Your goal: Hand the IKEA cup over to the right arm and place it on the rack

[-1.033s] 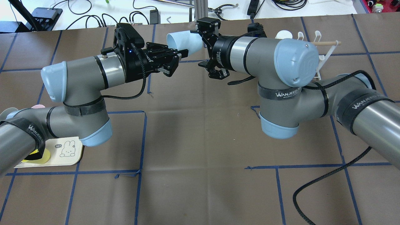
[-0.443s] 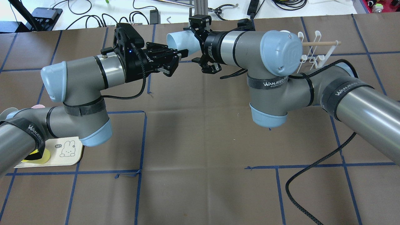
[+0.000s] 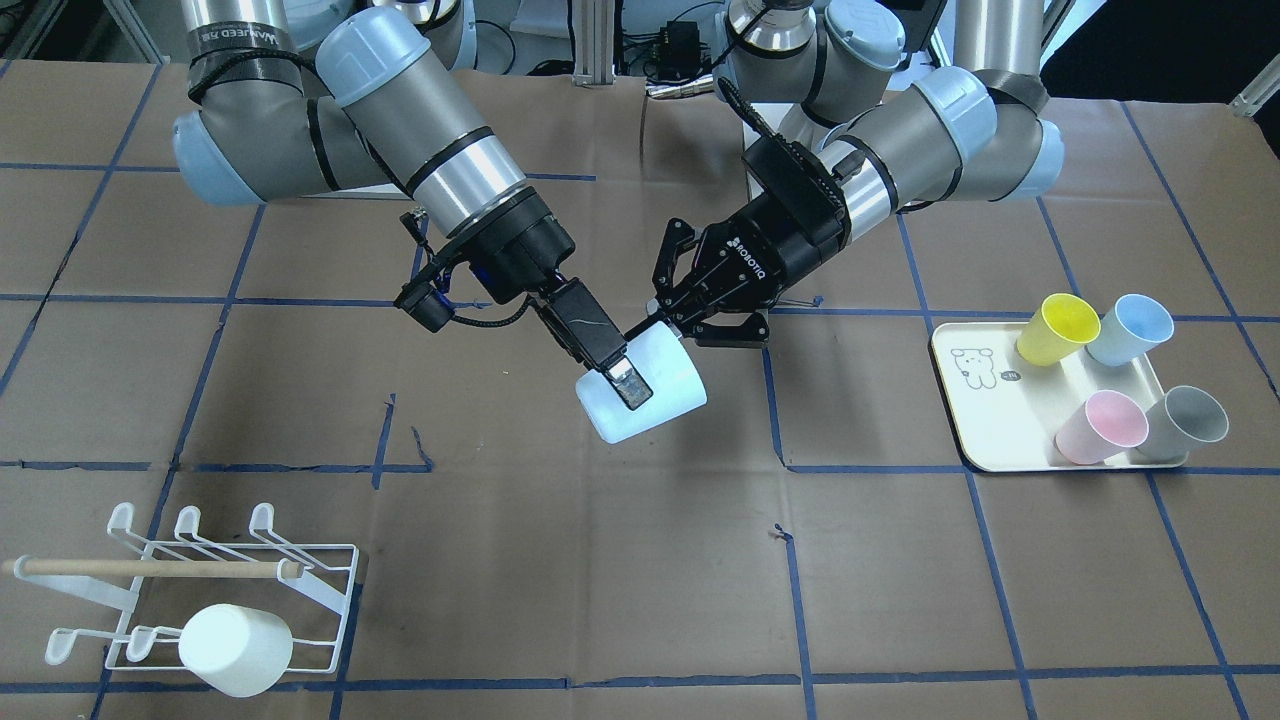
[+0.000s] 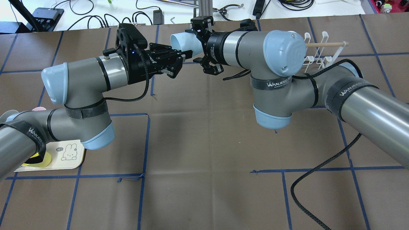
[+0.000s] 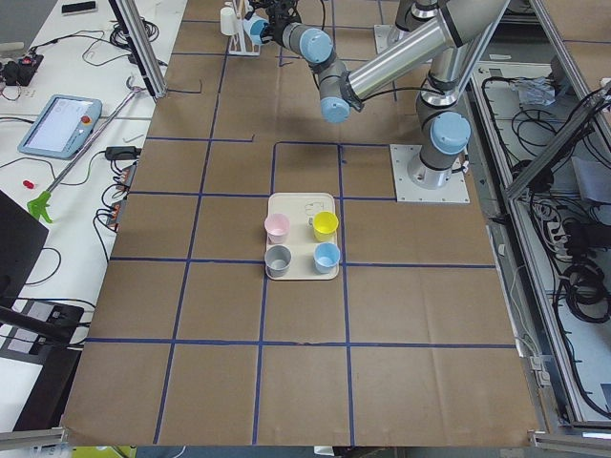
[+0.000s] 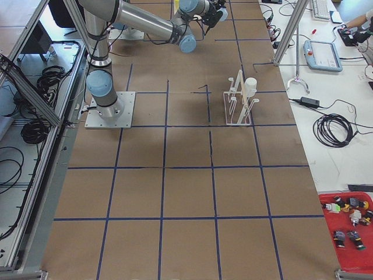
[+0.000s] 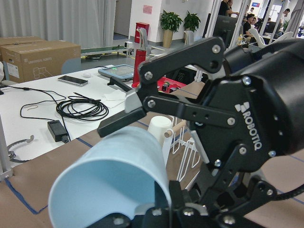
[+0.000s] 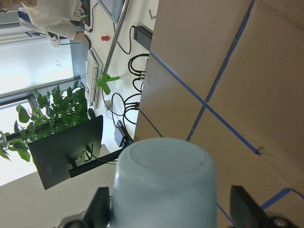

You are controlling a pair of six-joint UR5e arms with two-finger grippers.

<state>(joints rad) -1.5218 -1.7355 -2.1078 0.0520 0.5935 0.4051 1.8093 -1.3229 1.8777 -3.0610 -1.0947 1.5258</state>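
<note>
The pale blue cup [image 3: 655,400] hangs on its side above the mat at mid-table. My left gripper [image 3: 668,325], with linked-bar fingers, is shut on the cup's rim; the left wrist view shows the cup [image 7: 109,190] in its jaws. My right gripper [image 3: 622,388], with long flat fingers, is open and straddles the cup's base end. In the right wrist view the cup's base [image 8: 166,185] sits between the two fingers, with a gap on one side. In the overhead view the cup [image 4: 180,40] lies between both grippers. The white wire rack [image 3: 200,568] stands at the mat's right end.
A white cup [image 3: 237,650] sits on a prong of the rack. A cream tray [image 3: 990,420] at the left end holds yellow [image 3: 1058,328], blue [image 3: 1130,328], pink [image 3: 1102,427] and grey [image 3: 1185,422] cups. A black cable [image 4: 322,172] hangs in the air by the right arm.
My right arm has swung toward the left arm, and its fingers have slid further along the cup. The left arm and the cup have stayed still.
</note>
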